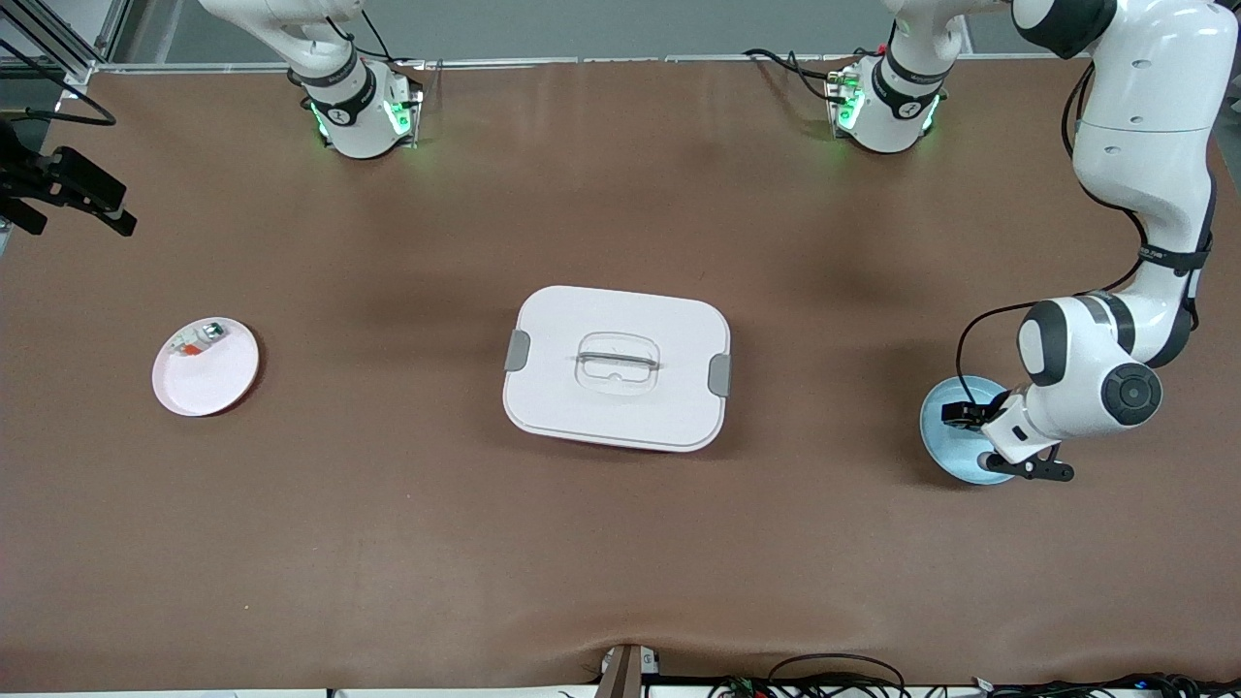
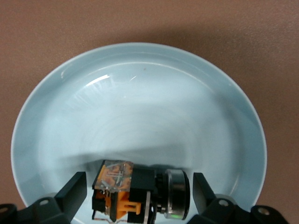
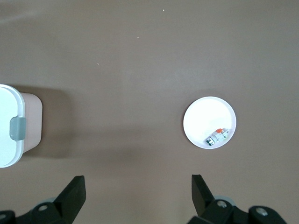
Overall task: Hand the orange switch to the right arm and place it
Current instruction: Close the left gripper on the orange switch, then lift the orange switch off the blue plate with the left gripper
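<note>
The table (image 1: 388,543) was brown. The box (image 1: 617,368) was white with grey clips. One plate (image 1: 945,436) was light blue, the other plate (image 1: 218,383) pinkish white. The orange switch (image 2: 135,189) was orange, black and silver.

Left arm down low, right arm parked up high

The left arm (image 1: 1144,194) comes off its base, bends at the elbow and drops its wrist low, with the left gripper (image 2: 140,198) pointing down. Its fingers (image 2: 74,189) are spread wide, a lot of room between them. The right arm (image 1: 330,68) just waits; only its base, first links and gripper show from the front. The right gripper (image 3: 138,196) hangs high, pointing straight down, fingers wide apart with nothing between them.
</note>
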